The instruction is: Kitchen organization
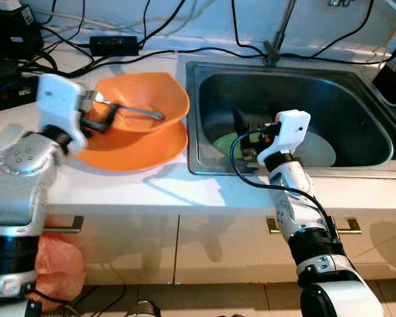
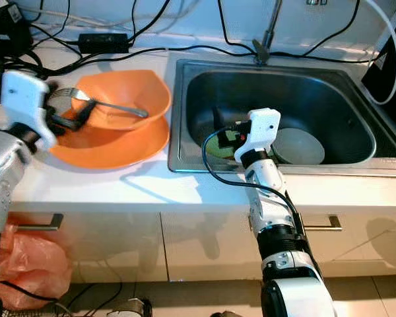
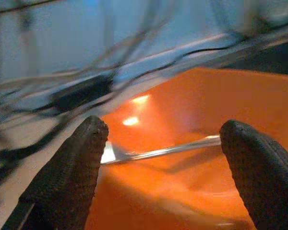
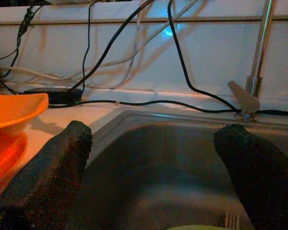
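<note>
The left gripper (image 1: 99, 122) hovers at the near-left rim of the orange plastic bowl (image 1: 152, 92), jaws wide open and empty. The metal fork (image 1: 129, 110) lies inside that bowl, long axis running left-right, tines toward the jaws. The bowl is stacked on an orange plate (image 1: 155, 148) on the white surface (image 1: 152, 185). Further right, the right gripper (image 2: 228, 132) hangs over the steel sink (image 2: 185, 92), jaws open, empty. The left wrist view places the fork between the fingers (image 3: 69, 177).

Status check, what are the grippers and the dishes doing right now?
Left gripper open at orange bowl, fork resting inside. Right gripper open, over the sink. Bowl sits on orange plate. Nothing in the way.
</note>
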Controlling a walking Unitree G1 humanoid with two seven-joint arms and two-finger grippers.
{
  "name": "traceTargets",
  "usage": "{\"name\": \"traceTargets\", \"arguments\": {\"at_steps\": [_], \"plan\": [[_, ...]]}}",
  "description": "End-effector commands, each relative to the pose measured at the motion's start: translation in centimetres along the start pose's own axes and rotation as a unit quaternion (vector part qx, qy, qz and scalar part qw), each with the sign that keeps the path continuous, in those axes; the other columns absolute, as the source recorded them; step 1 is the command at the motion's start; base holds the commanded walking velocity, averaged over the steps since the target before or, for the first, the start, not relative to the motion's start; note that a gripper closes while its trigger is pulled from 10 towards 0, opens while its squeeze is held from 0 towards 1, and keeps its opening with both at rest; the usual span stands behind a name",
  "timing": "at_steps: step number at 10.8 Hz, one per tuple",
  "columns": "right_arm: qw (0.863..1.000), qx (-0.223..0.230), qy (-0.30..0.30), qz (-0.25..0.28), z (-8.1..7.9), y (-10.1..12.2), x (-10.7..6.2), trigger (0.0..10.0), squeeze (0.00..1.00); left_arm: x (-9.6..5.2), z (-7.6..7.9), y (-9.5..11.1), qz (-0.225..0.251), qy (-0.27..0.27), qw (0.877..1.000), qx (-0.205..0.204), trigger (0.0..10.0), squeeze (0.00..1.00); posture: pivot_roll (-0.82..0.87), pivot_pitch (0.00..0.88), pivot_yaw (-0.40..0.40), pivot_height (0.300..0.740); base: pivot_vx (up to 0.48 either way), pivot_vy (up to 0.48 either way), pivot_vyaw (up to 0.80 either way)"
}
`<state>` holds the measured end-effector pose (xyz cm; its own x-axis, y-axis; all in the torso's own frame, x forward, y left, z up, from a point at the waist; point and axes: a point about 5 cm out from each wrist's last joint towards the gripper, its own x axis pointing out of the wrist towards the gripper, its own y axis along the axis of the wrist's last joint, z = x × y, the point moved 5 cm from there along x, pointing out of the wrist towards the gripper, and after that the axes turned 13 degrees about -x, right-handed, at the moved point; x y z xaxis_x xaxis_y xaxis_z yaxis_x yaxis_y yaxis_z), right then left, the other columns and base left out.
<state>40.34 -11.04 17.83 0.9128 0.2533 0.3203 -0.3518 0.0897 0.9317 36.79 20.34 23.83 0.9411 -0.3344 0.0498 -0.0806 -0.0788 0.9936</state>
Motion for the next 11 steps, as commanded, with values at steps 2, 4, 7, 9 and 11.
{"name": "traceTargets", "arguments": {"at_steps": [2, 4, 7, 9, 11], "plan": [[1.0, -0.003, 0.003, -0.005, 0.1, -0.1, 0.0, 10.0, 0.0, 0.2, 2.5, 0.0, -0.004, -0.054, 0.999, -0.006, 10.0, 0.0, 0.08, 0.07, -0.065, 0.74, 0.0, 0.0, 0.0], [1.0, -0.004, 0.001, -0.004, 0.2, -0.1, 0.0, 10.0, 0.0, 0.5, 1.2, 2.7, 0.064, -0.01, 0.998, -0.007, 10.0, 0.0, 0.08, 0.07, -0.064, 0.74, 0.0, 0.0, 0.0], [1.0, -0.002, 0.003, -0.006, 0.0, -0.3, -0.1, 10.0, 0.0, 0.1, -2.3, 3.8, 0.082, 0.09, 0.99, 0.064, 10.0, 0.0, 0.08, 0.072, -0.061, 0.74, 0.0, 0.0, 0.0], [1.0, -0.003, 0.001, -0.006, 0.2, -0.3, -0.1, 10.0, 0.0, 0.0, -3.2, 1.4, 0.028, 0.106, 0.987, 0.117, 10.0, 0.0, 0.08, 0.074, -0.062, 0.74, 0.0, 0.0, 0.0], [1.0, -0.003, 0.001, -0.006, 0.1, -0.3, -0.1, 10.0, 0.0, -0.3, -3.7, 1.0, 0.019, 0.117, 0.983, 0.138, 10.0, 0.0, 0.08, 0.075, -0.064, 0.74, 0.0, 0.0, 0.0]]}}
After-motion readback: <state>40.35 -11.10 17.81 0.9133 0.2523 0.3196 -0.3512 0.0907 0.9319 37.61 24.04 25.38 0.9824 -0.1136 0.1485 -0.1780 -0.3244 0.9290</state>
